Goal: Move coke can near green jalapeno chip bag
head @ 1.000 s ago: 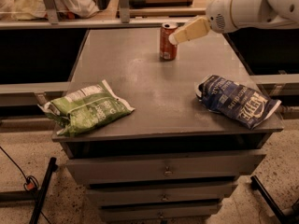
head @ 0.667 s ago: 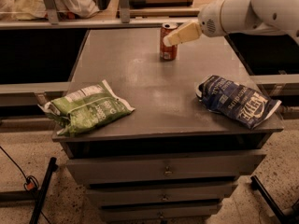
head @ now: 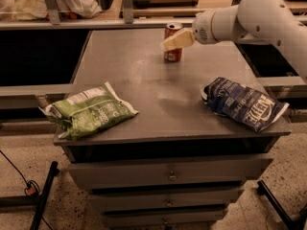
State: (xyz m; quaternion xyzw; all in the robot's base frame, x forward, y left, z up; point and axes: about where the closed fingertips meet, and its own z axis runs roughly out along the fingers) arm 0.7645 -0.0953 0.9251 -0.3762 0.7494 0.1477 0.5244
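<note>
Coke can (head: 172, 54): red metal cylinder, rear of grey tabletop (head: 144, 75); cream gripper (head: 168, 43) overlapped it, grip indiscernible. Green jalapeno chip bag (head: 88, 111): crinkled foil, front-left.

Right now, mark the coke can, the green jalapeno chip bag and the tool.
coke can (head: 172, 55): camera view, lower red body.
green jalapeno chip bag (head: 91, 113): camera view, middle of green face.
tool (head: 169, 42): camera view, tip end, at the can's upper body.

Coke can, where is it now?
In the camera view the coke can stands at the far middle of the table, the gripper in front of it, far from the green jalapeno chip bag at near left.
</note>
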